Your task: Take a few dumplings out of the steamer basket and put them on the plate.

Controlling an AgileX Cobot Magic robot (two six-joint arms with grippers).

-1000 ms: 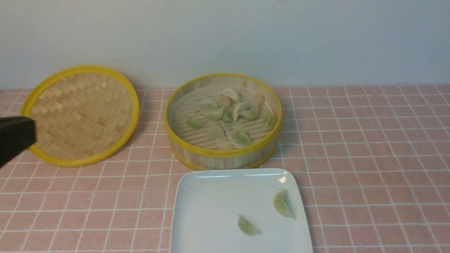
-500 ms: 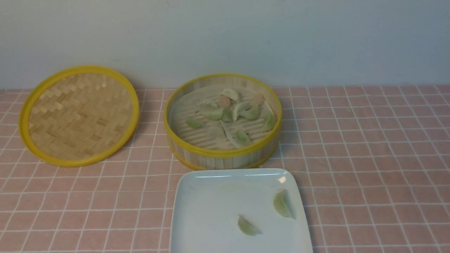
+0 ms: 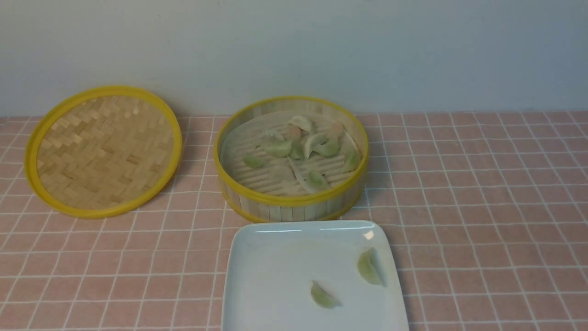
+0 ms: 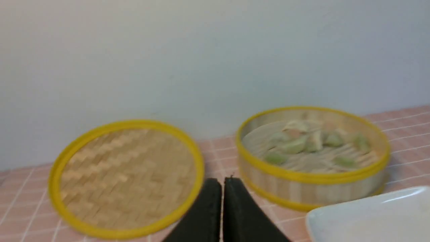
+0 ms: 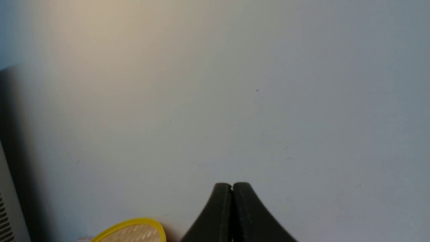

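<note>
1. The steamer basket (image 3: 294, 209) sits mid-table, on the far side, near the wall (image 3: 413, 55). It's uncovered, and its woven lid (image 3: 104, 151) lies just to its left, tipped up a bit at the back.
2. Most of the dumplings (image 3: 278, 148) are in the basket, bunched toward its far-right part. They're mostly pale green, with a couple of pinkish ones at the back.
3. The plate (image 3: 275, 276) is right in front of the basket on the near side, edges almost touching.
4. There are two green ones on the plate, both in its right half. One dumpling (image 3: 324, 295) is closer to the middle and nearer. The other dumpling (image 3: 368, 266) is by the right rim.
5. The left pincer (image 4: 222, 183) is fully closed with nothing in it. It hangs above the pink tiled table (image 3: 482, 207) and points at the gap between lid and basket.
6. The right pincer (image 5: 231, 185) is also pressed tight together and empty. It's aimed at the wall, with just a sliver of the lid showing in its wrist view.
7. Neither arm shows up in the front view.
</note>
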